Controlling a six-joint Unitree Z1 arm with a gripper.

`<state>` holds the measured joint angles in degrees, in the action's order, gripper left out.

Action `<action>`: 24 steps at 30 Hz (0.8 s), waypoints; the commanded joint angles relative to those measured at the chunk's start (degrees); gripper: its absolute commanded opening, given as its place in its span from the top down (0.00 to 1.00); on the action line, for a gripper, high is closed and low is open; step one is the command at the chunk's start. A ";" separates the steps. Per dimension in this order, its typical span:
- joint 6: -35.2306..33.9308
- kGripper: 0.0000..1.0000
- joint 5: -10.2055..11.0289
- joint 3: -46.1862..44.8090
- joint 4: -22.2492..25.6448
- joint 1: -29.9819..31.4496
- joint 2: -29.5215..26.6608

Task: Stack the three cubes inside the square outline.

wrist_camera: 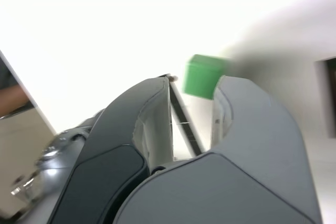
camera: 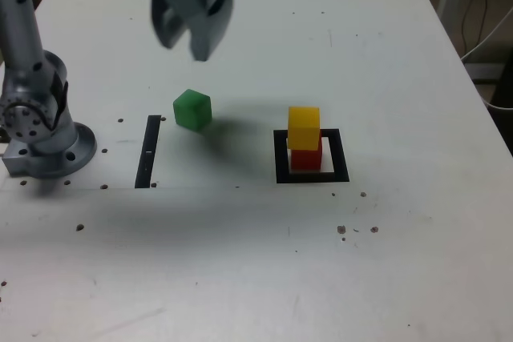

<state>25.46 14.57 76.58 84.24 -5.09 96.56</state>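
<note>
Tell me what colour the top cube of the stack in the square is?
Yellow. The small yellow cube sits on the small red cube, clearest in the exterior view.

High overhead view (wrist close-up)

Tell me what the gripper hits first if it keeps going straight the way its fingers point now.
Most likely the green cube: in the wrist view it sits just beyond the open gripper, roughly between the fingers. Depth is unclear; the exterior view suggests it could land on bare table just beside the cube.
</note>
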 commanded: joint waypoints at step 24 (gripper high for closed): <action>8.68 0.01 -7.04 -14.26 -14.52 -2.12 0.42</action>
<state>33.26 7.89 62.46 69.56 -7.21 96.43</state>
